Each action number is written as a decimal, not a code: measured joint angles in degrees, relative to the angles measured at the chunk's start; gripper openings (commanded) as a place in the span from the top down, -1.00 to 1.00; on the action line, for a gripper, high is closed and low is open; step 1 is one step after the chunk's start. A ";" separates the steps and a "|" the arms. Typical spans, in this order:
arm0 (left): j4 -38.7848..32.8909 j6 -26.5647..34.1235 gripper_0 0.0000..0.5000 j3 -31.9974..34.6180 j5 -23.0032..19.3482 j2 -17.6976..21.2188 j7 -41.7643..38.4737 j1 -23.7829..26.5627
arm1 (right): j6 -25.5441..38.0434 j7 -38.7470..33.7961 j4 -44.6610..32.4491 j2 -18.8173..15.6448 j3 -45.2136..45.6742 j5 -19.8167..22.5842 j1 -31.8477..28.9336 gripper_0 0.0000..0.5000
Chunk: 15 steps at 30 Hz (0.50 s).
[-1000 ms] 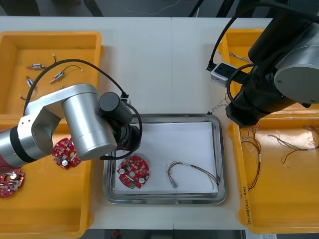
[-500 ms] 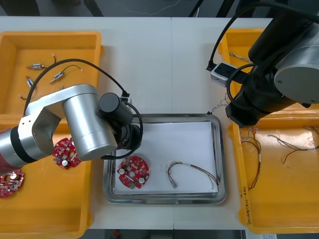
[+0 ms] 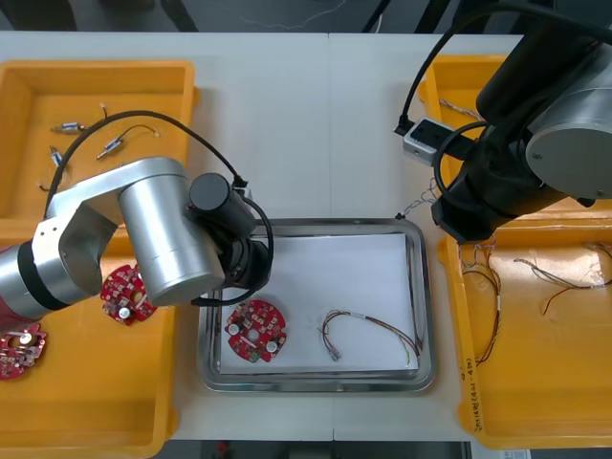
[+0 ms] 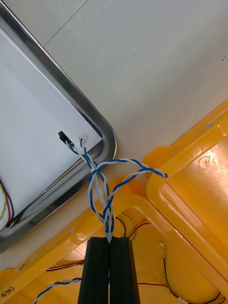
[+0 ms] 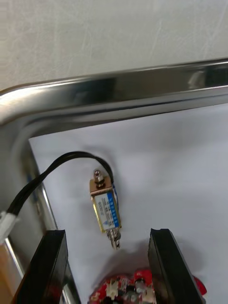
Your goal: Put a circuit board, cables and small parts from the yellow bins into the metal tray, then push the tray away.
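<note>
Front view: your left arm (image 3: 167, 239) hangs over the metal tray's (image 3: 335, 224) left rim and your right arm (image 3: 535, 143) is at its far right corner. A circuit board (image 3: 256, 332) and a red and yellow cable (image 3: 368, 335) lie inside the tray.
Right wrist view: the right jaws are clamped on a blue and white cable (image 4: 102, 190) that dangles over the tray's corner.
Left wrist view: the left jaws stand open, with a small metal part (image 5: 107, 209) lying in the tray between them.

tray (image 3: 426, 306): mid table (image 3: 316, 124), between left bins (image 3: 86, 402) and right bins (image 3: 535, 402)
board (image 3: 256, 332): in tray, near-left corner
loose cable (image 3: 368, 335): in tray, right of board, apart from it
small part (image 5: 107, 211): in tray, just behind board, between left gripper (image 5: 108, 232) fingers, touching neither
held cable (image 4: 102, 190): pinched in right gripper (image 4: 110, 239), ends at tray's far-right corner
spare boards (image 3: 126, 295): in near left bin
</note>
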State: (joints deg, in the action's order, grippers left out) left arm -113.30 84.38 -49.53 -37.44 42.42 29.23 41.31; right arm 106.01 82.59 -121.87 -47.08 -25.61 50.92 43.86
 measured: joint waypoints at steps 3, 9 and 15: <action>-0.78 2.62 -1.00 2.81 -2.15 -0.01 0.00 0.06 | -0.53 0.00 -0.03 0.00 0.00 0.65 0.00 1.00; -3.00 7.28 -1.00 9.50 -6.35 -0.02 0.00 0.10 | -0.76 0.00 -0.09 0.50 -0.05 1.87 0.00 1.00; -3.69 11.54 -1.00 15.01 -10.05 -0.03 0.00 1.11 | -0.87 0.01 -0.13 2.40 -2.69 2.24 0.42 1.00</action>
State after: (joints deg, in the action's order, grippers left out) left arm -116.99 95.93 -34.52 -47.49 42.39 29.22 42.42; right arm 105.14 82.61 -122.00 -44.68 -28.30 53.16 44.28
